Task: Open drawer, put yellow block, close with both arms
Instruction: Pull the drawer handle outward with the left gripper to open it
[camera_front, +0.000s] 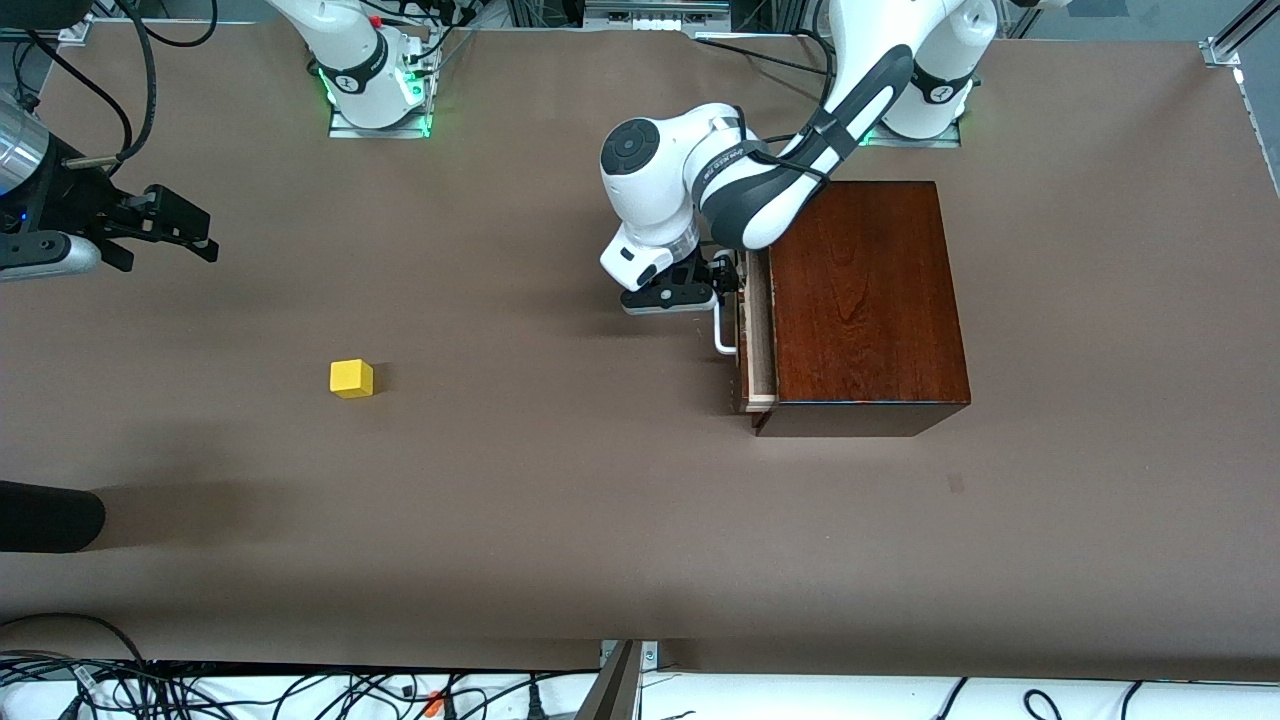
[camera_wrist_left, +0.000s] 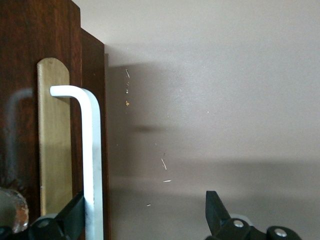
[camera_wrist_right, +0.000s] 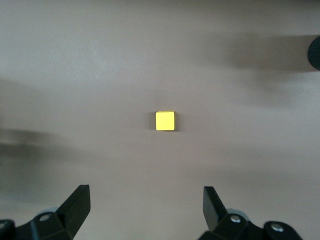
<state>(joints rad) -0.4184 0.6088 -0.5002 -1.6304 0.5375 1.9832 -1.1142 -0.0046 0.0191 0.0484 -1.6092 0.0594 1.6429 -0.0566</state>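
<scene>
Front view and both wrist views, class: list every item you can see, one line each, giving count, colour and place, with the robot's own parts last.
wooden box: one, dark mahogany, on the table toward the left arm's end.
drawer: one, pale wood tray with a dark front, pulled slightly out of the box.
handle: one, white bar, on the drawer front.
yellow block: one, bright yellow, on the table toward the right arm's end.
table: one, brown.
left end effector: one, black, open, at the handle.
right end effector: one, black, open, above the table, waiting.
</scene>
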